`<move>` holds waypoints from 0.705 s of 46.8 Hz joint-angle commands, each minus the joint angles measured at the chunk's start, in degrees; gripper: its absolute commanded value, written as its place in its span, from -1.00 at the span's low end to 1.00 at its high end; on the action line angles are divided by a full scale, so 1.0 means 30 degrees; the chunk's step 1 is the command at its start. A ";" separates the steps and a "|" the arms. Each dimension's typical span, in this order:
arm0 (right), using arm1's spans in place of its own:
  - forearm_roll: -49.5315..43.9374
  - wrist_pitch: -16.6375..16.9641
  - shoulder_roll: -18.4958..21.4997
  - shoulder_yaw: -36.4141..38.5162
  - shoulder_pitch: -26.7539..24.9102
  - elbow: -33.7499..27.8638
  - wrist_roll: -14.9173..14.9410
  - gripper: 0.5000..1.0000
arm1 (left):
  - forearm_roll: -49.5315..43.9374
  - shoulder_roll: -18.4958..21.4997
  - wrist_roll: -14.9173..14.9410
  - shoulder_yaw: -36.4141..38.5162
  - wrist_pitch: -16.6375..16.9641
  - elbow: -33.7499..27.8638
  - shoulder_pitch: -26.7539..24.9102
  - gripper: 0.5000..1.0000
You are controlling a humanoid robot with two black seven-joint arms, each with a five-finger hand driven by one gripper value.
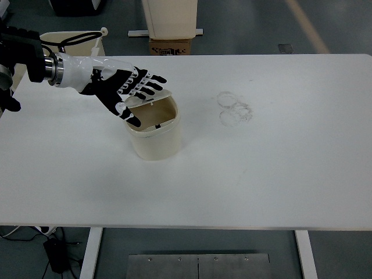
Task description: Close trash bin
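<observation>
A small cream trash bin (156, 139) stands on the white table (261, 174), left of centre. Its hinged lid (156, 96) is tipped only partway down, with most of the opening still showing. My left hand (129, 90) lies flat on top of the lid, fingers spread, palm down, holding nothing. The hand hides most of the lid. My right hand is out of view.
Faint ring marks (233, 108) stain the table right of the bin. Behind the table's far edge stand a cardboard box (170, 45) and a cream cabinet (172, 16). A cream container (70, 39) sits at the far left.
</observation>
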 commanded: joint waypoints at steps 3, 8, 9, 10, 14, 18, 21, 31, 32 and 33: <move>-0.0007 0.0006 0.0000 0.0000 0.0000 -0.0001 0.0000 0.97 | 0.0002 -0.0182 -0.0020 0.0005 0.0083 -0.0135 0.0246 1.00; 0.0022 -0.0023 0.0000 0.0000 0.0000 -0.0001 0.0000 0.97 | -0.0348 -0.0300 -0.0138 0.0005 0.0083 -0.0223 0.0275 1.00; 0.0022 0.0005 0.0000 0.0000 0.0000 -0.0001 0.0000 0.97 | -0.0465 -0.0300 -0.0138 0.0005 0.0083 -0.0223 0.0275 1.00; -0.0007 0.0006 0.0000 0.0000 0.0000 -0.0001 0.0000 0.97 | -0.0612 -0.0358 -0.0167 0.0005 0.0112 -0.0223 0.0275 1.00; -0.0007 0.0006 0.0000 0.0000 0.0000 -0.0001 0.0000 0.97 | -0.0906 -0.0505 -0.0167 -0.0025 0.0112 -0.0223 0.0275 1.00; 0.0022 0.0006 0.0000 0.0000 0.0000 -0.0001 0.0000 0.97 | -0.0935 -0.0563 -0.0167 -0.0025 0.0141 -0.0223 0.0421 1.00; -0.0007 0.0006 0.0000 0.0000 0.0000 -0.0001 0.0000 0.97 | -0.0935 -0.0564 -0.0167 -0.0025 0.0141 -0.0223 0.0509 1.00; -0.0007 0.0005 0.0000 0.0000 0.0000 -0.0001 0.0000 0.97 | -0.0935 -0.0534 -0.0167 -0.0025 0.0229 -0.0574 0.1095 1.00; 0.0022 0.0006 0.0000 0.0000 0.0000 -0.0001 0.0000 0.97 | -0.0935 -0.0534 -0.0167 -0.0025 0.0287 -0.0603 0.1095 1.00; -0.0007 0.0006 0.0000 0.0000 0.0000 -0.0001 0.0000 0.97 | -0.0935 -0.0534 -0.0167 -0.0025 0.0317 -0.0633 0.1124 1.00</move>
